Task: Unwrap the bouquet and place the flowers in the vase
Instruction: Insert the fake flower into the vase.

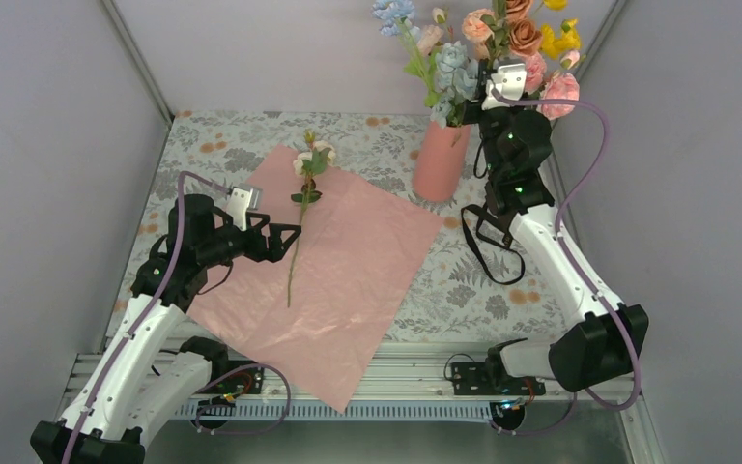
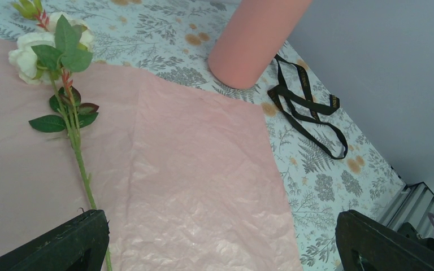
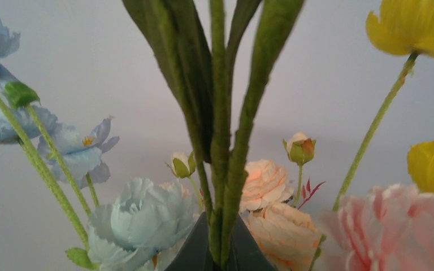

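Here the one loose flower point(image 1: 304, 193) lies on the pink paper point(image 1: 348, 280), stem running near to far, just beside the wide-open, empty left hand point(image 1: 288, 242), while the right hand point(image 3: 215, 251), far off, is clamped on stems point(image 3: 220, 141) above the vase point(image 1: 442, 159).

Table point(image 1: 367, 135) w/ floral cloth
Pink paper sheet point(image 1: 348, 280) flat at centre; vase point(image 1: 441, 159) upright just past its far-rt corner; black ribbon point(image 2: 284, 90) near vase, on cloth.

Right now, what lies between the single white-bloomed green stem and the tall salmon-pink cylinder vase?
Between stem and vase, only the flat pink paper sheet and printed floral tablecloth, seen in the left wrist view.
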### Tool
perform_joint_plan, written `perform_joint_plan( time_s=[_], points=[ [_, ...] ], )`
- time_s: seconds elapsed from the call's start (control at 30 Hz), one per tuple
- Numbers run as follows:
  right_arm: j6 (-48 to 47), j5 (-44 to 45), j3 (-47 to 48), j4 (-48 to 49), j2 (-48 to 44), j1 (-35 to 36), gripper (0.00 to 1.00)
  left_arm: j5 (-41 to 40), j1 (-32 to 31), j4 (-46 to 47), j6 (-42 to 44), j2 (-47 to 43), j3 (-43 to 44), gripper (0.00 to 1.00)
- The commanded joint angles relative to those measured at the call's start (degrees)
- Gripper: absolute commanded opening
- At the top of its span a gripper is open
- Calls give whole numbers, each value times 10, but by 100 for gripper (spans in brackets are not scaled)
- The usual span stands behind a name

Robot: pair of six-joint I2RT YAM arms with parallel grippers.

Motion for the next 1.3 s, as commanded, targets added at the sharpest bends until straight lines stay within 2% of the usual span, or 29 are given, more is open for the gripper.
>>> perform_joint_plan(
  time_s=[0.0, 0.3, 0.6, 1.03, 1.17, 1.27],
  points=[
    [10, -14, -8, 17, -5, -4, 4, -3, -2, 5, 2, -2, -2, 100],
    [-18, -30, 63, 7, -19, -5, 4, -3, -2, 6, 1, -4, -3, 100],
    [-27, -44, 57, 41, -12, -5, 4, -6, -1, 7, 1, -9, -3, 100],
    [-26, -84, -18, 78, -2, -5, 4, -1, -2, 4, 6, -13, -2, 100],
    [-26, -82, 2, 59, 6, -5, 4, -2, -1, 3, 5, -12, -2, 100],
    [-5, -72, 30, -5, 21, -4, 4, -2, -2, 7, 3, -14, -2, 100]
  ],
)
